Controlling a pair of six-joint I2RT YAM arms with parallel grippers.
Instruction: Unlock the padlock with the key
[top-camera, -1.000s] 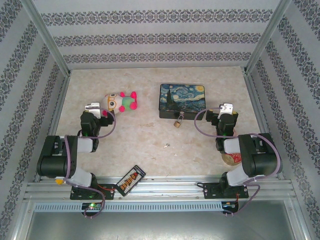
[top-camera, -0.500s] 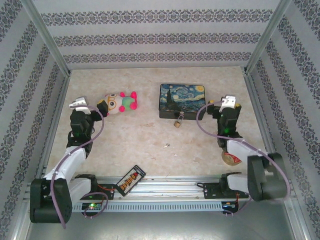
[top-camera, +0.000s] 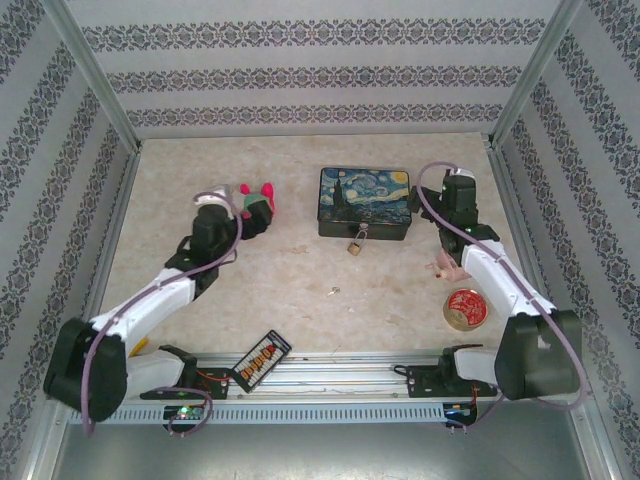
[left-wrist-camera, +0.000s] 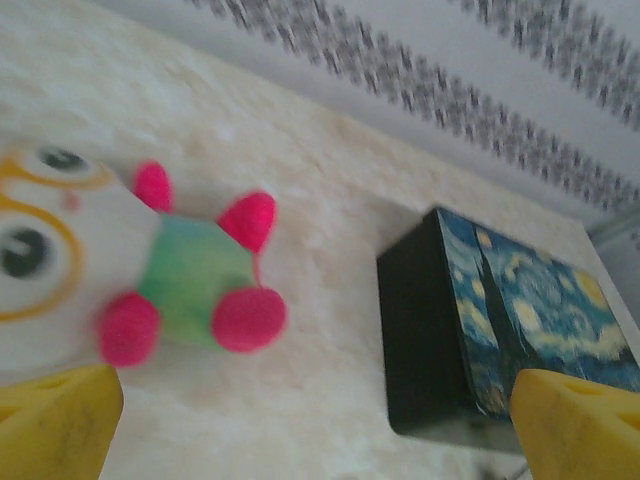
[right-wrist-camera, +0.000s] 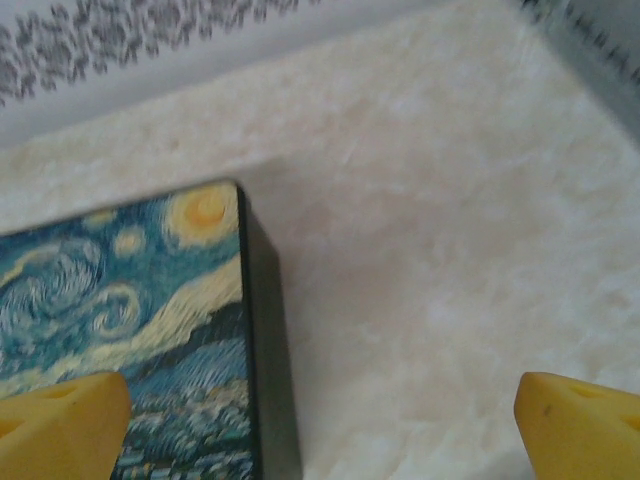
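Padlock (top-camera: 355, 243): at tin box (top-camera: 364, 201) front, between tools, touching neither.
Key (top-camera: 333, 291): bare desk (top-camera: 280, 270), apart from both.
Left tool (left-wrist-camera: 315, 432): apart, empty.
Right tool (right-wrist-camera: 320, 430): apart, empty.

1. The key (top-camera: 333, 291) was a mere speck on the surface (top-camera: 280, 300); its shape and which way it lay could not be told.
2. The padlock (top-camera: 354, 243) was too small to show whether it was locked.
3. From above, the left arm (top-camera: 170, 285) covered the head of the plush toy (top-camera: 258, 197); in the left wrist view the toy was blurred and cut off at the left edge.
4. The painted box (right-wrist-camera: 120, 300) ran off the left and bottom edges of the right wrist view.
5. A pink thing (top-camera: 443, 266) lay partly under the right arm (top-camera: 492, 272), too hidden to name.
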